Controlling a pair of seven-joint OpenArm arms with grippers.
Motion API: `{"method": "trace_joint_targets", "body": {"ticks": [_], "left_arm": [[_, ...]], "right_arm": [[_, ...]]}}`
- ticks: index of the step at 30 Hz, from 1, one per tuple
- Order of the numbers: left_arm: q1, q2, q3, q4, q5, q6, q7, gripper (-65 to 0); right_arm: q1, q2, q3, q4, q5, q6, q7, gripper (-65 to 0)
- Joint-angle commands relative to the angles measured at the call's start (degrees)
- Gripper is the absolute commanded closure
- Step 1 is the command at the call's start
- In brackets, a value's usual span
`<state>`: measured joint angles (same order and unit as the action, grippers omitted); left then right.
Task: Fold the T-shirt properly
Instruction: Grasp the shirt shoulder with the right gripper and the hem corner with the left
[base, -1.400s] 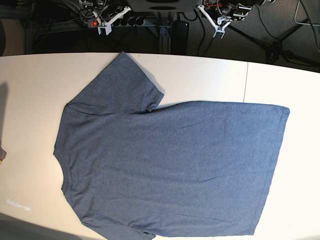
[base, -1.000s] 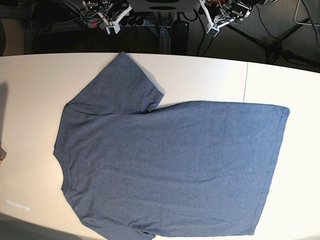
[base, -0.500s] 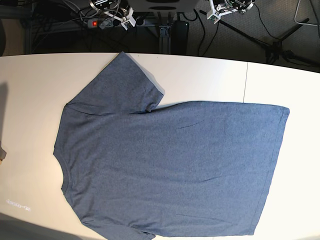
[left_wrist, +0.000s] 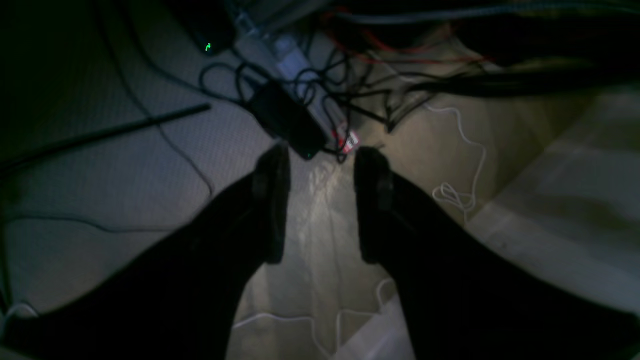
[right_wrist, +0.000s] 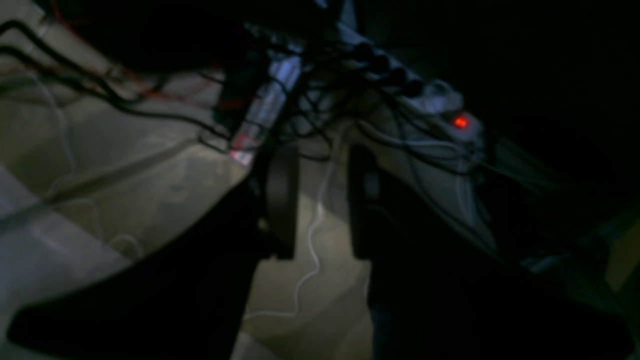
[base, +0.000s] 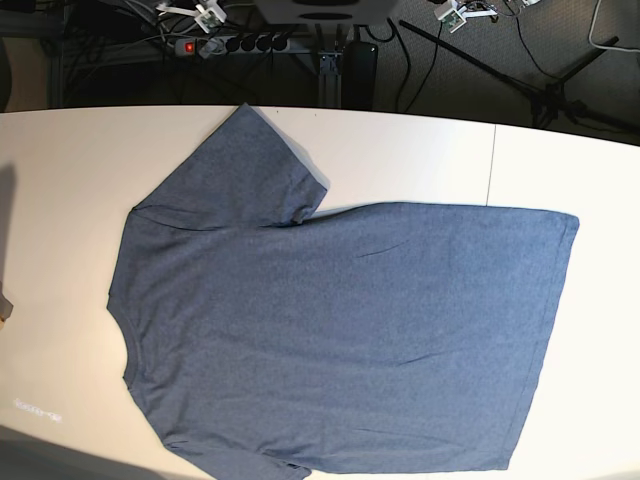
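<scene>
Lying flat on white table: T-shirt, heathered blue-grey knit, plain side up, hem toward right, ribbed neck at left edge, one short sleeve angled up toward far edge. Fabric mostly smooth, few faint creases mid-body. Beyond table, dark floor with cable tangle and power strip, red switch lit. Left gripper over floor cables, jaws moderately apart, empty. Right gripper same: parted, holding nothing.
</scene>
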<state>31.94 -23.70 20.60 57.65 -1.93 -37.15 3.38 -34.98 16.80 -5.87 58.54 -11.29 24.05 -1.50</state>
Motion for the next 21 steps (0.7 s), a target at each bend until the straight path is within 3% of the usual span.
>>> {"method": "trace_joint_targets", "body": {"ticks": [1,4,11,19,21], "left_arm": [[2.2,-1.4,-0.1,3.3,-0.3,-1.5,-0.5,-23.8],[7.3,-3.8,-0.1,13.8,1.6,-1.5,0.5,-23.8],[16.2,-7.3,-5.1,40.5,2.2,-1.5,10.1,-23.8],[17.6,-9.2,-15.9,59.5,2.0,-0.7,10.3,-24.1],[17.0,-10.7,-16.5,61.2,2.2,0.7,9.0,-24.1]], "right_arm": [[-2.7,1.9,0.1,3.4,1.0,0.4,0.8,-17.8],[-8.7,6.3,0.2,13.1,1.4,0.4,0.8,-17.8],[-19.8,15.9,4.7,37.2,1.4,0.4,0.2,-17.8],[-20.4,21.9,14.0,51.0,-0.6,0.3,-2.6,-18.2],[-19.3,24.2,14.2,52.4,-4.0,0.2,-2.6,-24.9]]}}
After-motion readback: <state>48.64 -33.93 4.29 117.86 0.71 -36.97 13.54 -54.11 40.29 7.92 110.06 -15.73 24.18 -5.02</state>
